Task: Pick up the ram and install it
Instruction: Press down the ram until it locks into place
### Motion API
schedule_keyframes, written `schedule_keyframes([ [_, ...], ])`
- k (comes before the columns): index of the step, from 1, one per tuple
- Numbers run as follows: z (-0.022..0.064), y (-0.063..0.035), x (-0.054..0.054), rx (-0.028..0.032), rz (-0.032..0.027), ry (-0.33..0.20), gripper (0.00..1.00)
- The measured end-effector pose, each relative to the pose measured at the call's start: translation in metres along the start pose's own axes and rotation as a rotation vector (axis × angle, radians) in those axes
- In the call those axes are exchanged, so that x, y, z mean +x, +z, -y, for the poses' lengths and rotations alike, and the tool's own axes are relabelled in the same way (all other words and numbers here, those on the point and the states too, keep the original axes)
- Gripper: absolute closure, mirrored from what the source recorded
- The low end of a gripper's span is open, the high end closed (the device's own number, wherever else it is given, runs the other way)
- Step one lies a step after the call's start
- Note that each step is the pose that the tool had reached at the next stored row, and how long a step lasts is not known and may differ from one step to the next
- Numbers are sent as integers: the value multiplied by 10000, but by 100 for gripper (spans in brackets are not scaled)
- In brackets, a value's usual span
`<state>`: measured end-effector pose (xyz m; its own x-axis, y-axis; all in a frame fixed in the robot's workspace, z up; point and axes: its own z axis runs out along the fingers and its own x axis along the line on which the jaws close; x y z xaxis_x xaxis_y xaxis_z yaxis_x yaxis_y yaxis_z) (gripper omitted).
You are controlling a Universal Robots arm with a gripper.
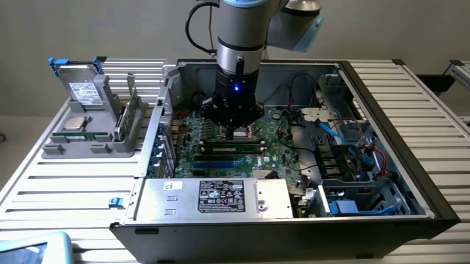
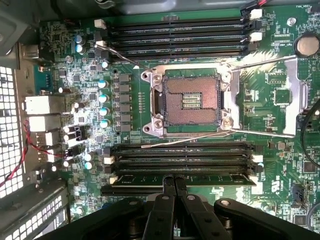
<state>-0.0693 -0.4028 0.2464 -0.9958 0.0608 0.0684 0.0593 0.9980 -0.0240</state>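
Note:
The ram (image 2: 210,178) is a long green stick seated in one of the black slots beside the empty processor socket (image 2: 190,100). In the exterior view the ram (image 1: 250,144) lies across the motherboard inside the open computer case. My gripper (image 2: 174,184) is shut, its two fingers pressed together, with the tips right at the ram's upper edge near its middle. From outside, the gripper (image 1: 231,135) points straight down onto the stick. I cannot tell whether the tips touch it.
A grey holder (image 1: 88,147) at the exterior view's left carries a second green stick (image 1: 126,118), a square processor chip (image 1: 76,122) and a boxy drive (image 1: 85,91). The power supply (image 1: 220,198) and cables (image 1: 345,143) crowd the case around the board.

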Motion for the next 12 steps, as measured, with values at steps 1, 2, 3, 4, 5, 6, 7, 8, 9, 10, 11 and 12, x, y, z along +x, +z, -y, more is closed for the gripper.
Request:
schedule_keyframes([
  [1,0,0,0,-3,-1,42,89],
  [2,0,0,0,-4,-1,50,89],
  [3,0,0,0,-4,-2,50,89],
  [4,0,0,0,-4,-2,51,89],
  [5,0,0,0,-4,-1,51,89],
  [6,0,0,0,-4,-1,51,89],
  [7,0,0,0,-3,-2,51,89],
  [8,0,0,0,-4,-1,51,89],
  [9,0,0,0,-4,-1,51,89],
  [10,0,0,0,-4,-1,51,89],
  [11,0,0,0,-4,-1,52,89],
  [12,0,0,0,-5,-2,68,89],
])
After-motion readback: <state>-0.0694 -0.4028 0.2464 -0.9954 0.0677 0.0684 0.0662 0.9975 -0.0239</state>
